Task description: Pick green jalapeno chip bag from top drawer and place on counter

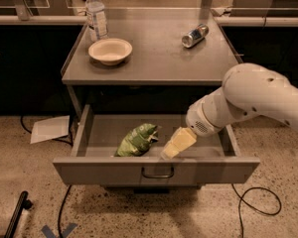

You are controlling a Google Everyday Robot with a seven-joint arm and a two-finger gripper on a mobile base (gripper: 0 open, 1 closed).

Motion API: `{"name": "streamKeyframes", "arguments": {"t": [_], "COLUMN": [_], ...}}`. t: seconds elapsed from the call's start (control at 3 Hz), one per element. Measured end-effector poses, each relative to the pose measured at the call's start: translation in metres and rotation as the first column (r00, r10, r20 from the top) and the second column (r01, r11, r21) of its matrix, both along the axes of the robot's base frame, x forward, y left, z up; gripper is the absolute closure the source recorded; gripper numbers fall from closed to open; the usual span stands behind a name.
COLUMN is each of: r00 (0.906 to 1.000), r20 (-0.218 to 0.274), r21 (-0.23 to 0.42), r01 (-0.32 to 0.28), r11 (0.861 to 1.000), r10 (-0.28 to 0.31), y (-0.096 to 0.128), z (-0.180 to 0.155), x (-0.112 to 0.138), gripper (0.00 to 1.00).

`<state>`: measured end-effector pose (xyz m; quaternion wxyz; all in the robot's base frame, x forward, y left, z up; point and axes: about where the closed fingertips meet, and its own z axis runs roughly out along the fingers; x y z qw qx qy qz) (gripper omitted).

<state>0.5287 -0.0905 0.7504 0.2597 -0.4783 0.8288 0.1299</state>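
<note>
Grey counter [154, 58] over open top drawer [99, 170]: green jalapeno chip bag [137, 140] just left of claw [169, 151], long axis near-left to far-right; claw spread: cannot tell.

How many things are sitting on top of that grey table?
3: a water bottle at the back left, a bowl in front of it, a can lying back right. The claw is down in the open drawer, beside the chip bag.

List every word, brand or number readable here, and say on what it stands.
No text is readable.
water bottle: label too blurred.
can: print too blurred.
green jalapeno chip bag: print too blurred.
gripper, inside the top drawer right of the bag: no marking visible.
</note>
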Motion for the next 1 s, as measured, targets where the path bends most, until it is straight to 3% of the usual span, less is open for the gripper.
{"name": "streamKeyframes", "arguments": {"t": [0.33, 1.0], "r00": [0.9979, 0.9900], "r20": [-0.064, -0.108], "r21": [0.057, 0.125], "r01": [-0.004, -0.076], "r11": [0.998, 0.989], "r10": [0.008, 0.090], "y": [0.020, 0.070], "z": [-0.036, -0.060], "x": [0.013, 0.050], "gripper": [0.00, 0.00]}}
